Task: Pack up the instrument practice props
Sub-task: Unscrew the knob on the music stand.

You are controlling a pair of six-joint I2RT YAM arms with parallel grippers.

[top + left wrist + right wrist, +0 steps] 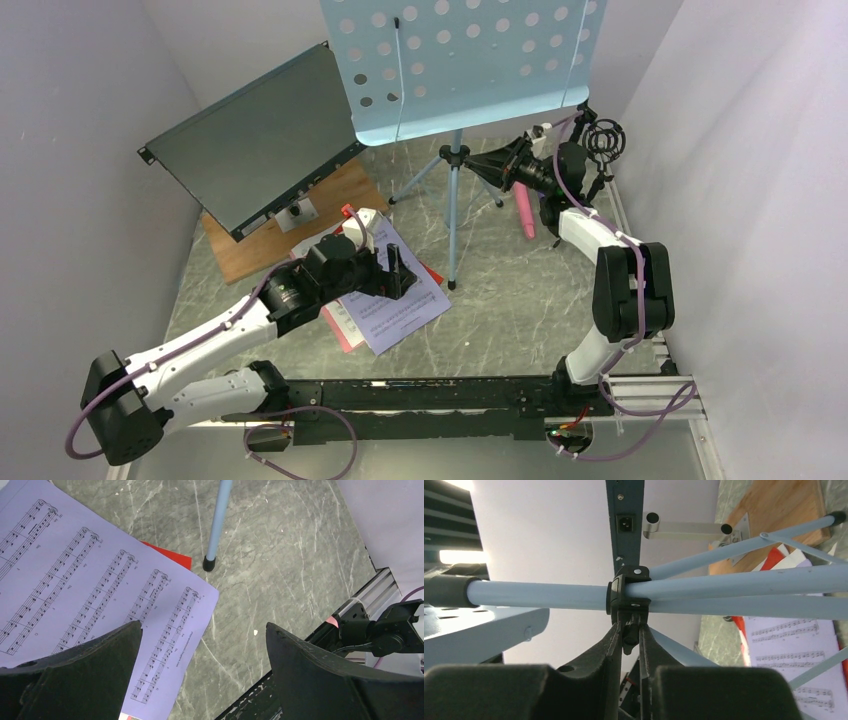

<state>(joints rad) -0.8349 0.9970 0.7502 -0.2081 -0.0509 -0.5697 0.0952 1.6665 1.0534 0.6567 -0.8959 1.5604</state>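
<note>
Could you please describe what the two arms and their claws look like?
The left arm and right arm both have white shell links between bulky black joint housings, with a purple cable clipped along each. The left claw and right claw each carry two matte black, wedge-shaped fingers. I see a few faint markings on the left arm's black housing.

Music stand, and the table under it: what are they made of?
The stand's tray looks like thin painted metal, punched with round holes. Its leg looks like a painted tube with a black tip, probably rubber. The table looks like grey veined stone, maybe only printed.
</note>
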